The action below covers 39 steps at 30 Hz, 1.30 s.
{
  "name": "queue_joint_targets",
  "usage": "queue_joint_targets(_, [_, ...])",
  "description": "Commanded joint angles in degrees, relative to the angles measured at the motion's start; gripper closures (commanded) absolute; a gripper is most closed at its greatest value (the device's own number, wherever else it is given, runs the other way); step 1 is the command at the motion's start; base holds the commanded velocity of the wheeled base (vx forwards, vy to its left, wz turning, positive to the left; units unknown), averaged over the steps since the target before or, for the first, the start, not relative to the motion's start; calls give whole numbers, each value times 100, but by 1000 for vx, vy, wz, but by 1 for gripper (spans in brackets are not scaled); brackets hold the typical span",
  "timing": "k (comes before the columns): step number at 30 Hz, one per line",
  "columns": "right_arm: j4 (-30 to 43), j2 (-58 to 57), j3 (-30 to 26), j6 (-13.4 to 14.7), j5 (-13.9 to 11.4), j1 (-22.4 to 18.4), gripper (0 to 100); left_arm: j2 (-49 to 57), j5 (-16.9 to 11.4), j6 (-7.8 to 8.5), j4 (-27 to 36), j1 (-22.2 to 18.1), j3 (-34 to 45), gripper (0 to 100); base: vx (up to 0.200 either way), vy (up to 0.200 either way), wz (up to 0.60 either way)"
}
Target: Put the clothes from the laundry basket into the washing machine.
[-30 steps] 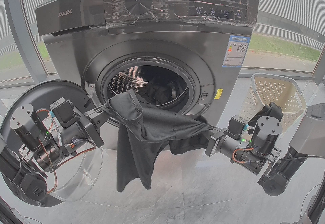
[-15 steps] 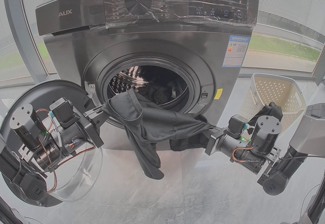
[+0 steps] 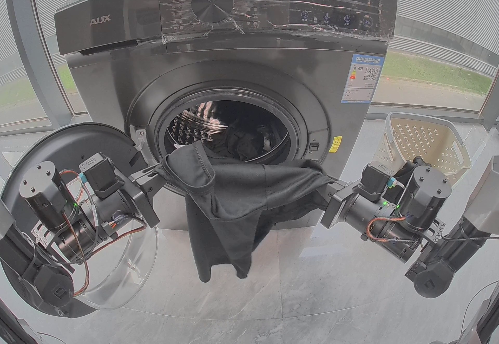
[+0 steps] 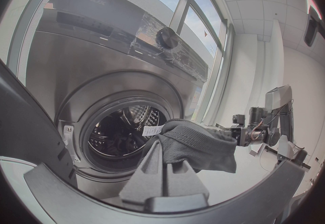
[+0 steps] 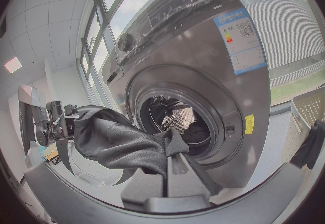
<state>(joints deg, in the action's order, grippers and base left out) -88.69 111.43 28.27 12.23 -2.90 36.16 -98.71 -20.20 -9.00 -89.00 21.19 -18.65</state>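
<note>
A dark grey garment (image 3: 234, 194) stretches between both grippers just in front of the washing machine's open drum (image 3: 228, 134), its lower part hanging toward the floor. My left gripper (image 3: 158, 173) is shut on its left end (image 4: 189, 143). On the other side, my right gripper (image 3: 327, 189) is shut on its right end (image 5: 135, 150). Dark clothes (image 3: 244, 142) lie inside the drum. The cream laundry basket (image 3: 431, 142) stands to the machine's right with a dark garment (image 5: 309, 146) draped over its rim.
The machine's round door (image 3: 67, 152) hangs open at the left, behind my left arm. Pale tiled floor (image 3: 291, 288) lies below the hanging garment. Window frames (image 3: 31, 48) stand behind the machine.
The right gripper has risen, pulling the garment flatter and closer to the drum's lower rim. The hanging part swung up, then dropped back down. The left gripper barely moved.
</note>
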Motion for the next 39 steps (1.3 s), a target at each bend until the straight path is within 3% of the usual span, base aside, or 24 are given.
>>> queue_joint_targets(1, [0, -254, 56, -1, -9, -21, 100, -193, 60, 56, -3, -132, -42, 100, 0, 0, 0])
queue_joint_targets(39, [0, -201, 65, -1, -9, -232, 100, -219, 86, 47, -12, -440, -191, 100, 0, 0, 0])
